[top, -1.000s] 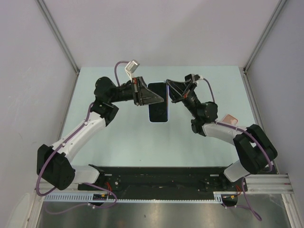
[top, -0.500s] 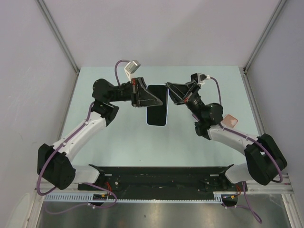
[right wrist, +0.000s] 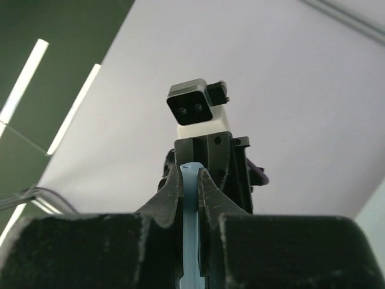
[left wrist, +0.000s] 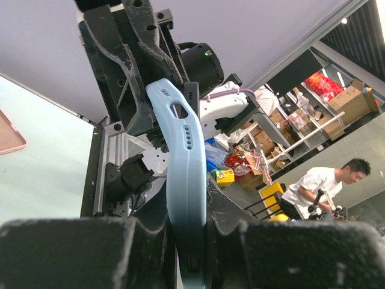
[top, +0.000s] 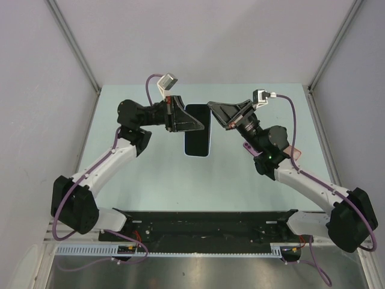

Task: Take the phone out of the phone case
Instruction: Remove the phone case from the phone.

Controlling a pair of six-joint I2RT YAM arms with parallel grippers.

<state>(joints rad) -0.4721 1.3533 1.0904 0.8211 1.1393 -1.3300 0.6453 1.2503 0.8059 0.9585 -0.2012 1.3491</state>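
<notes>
Tabletop (top: 150,180), pale green, set between grey walls with both arm bases at the near edge.

Left arm (top: 102,168) reaches up and inward from the near-left corner. Right arm (top: 307,183) does the same from the near-right. The two wrists face each other over the far middle of the table.

Phone (top: 197,135) sits between them, dark screen up toward the overhead camera, long axis running near to far. A thin pale rim shows round the screen, so the handset is seated in its phone case (left wrist: 185,180). Height above the surface cannot be read from overhead.

Left gripper (top: 195,124) has its jaws closed tight on the left long edge of the case, near the far end. In the left wrist view the light blue side wall, with its slot and row of small holes, runs up from between the black fingers (left wrist: 138,247).

Right gripper (top: 215,111) is clamped on the opposite side at the far right corner. In the right wrist view a narrow blue strip of the case edge is pinched between the two dark pads (right wrist: 165,201), and the other wrist's camera (right wrist: 195,108) shows beyond it.

Pink flat item (top: 293,150) lies on the table at the right, partly hidden by the right arm and well apart from the phone.
</notes>
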